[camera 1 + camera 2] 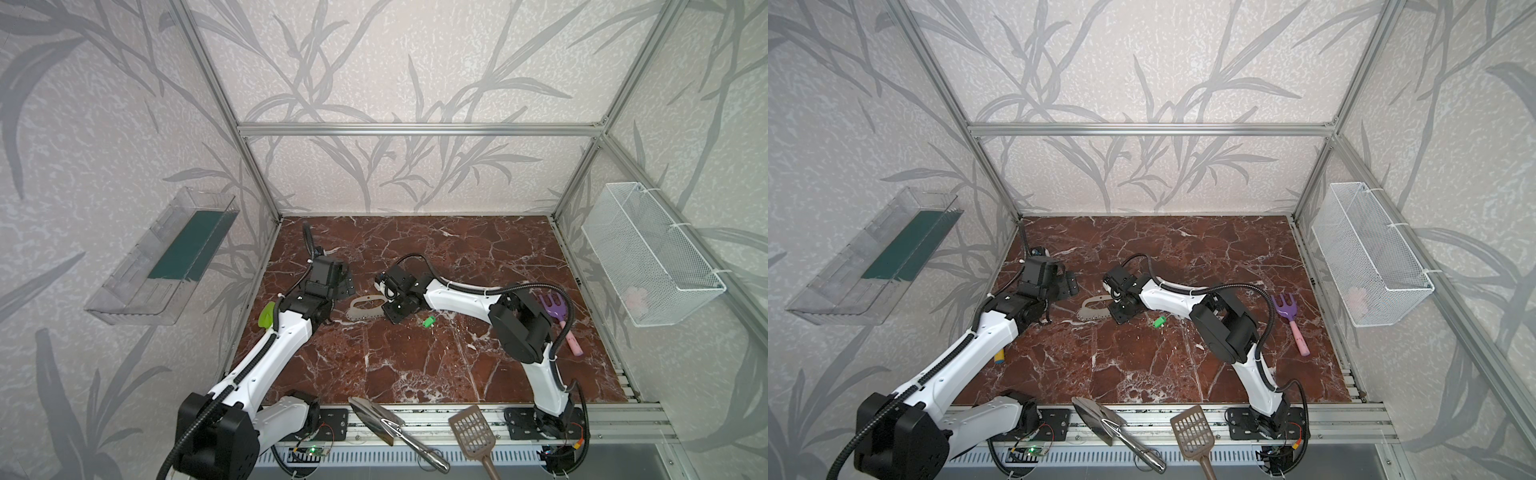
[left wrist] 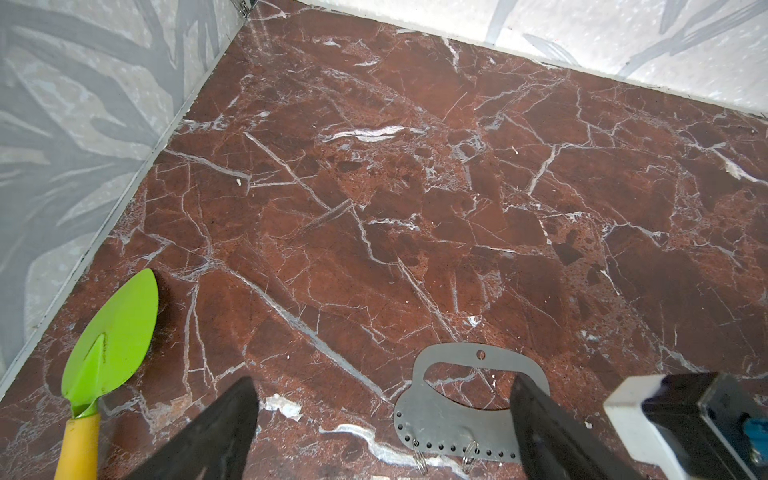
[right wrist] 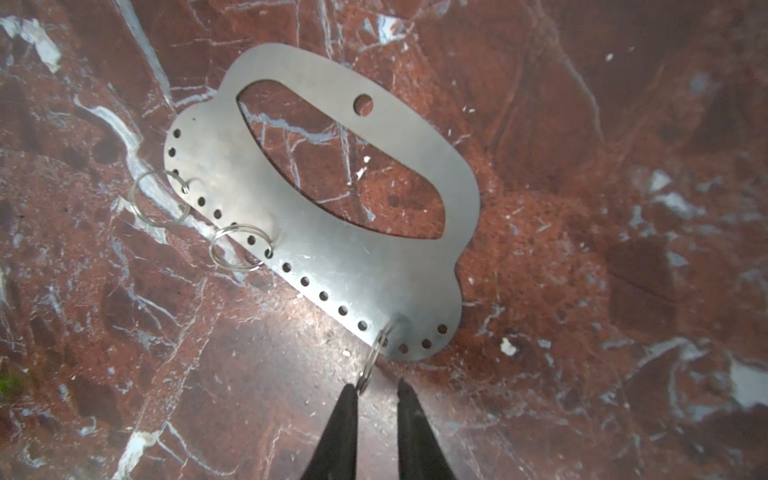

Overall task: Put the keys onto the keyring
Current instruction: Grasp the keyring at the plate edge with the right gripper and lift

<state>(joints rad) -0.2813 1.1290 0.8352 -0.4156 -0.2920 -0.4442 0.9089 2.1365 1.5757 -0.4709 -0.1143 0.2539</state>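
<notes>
Key (image 1: 429, 321) with the green head lies flat on the marble table (image 1: 415, 365), just beside the right claw (image 3: 376, 388) and untouched. That claw's 2 fingers stand narrowly parted around 1 ring (image 3: 368, 372) on the metal plate (image 3: 353, 266), not clamped. The left claw (image 2: 384, 382) hangs spread wide near the plate, holding nothing.

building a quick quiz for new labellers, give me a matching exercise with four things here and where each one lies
Things:
1 key
2 toy rake
3 slotted scoop
4 trowel

Places:
A on the front rail
B left side of the table
C middle of the table
D right side of the table

Pairs: 1-C, 2-D, 3-A, 4-B
</notes>
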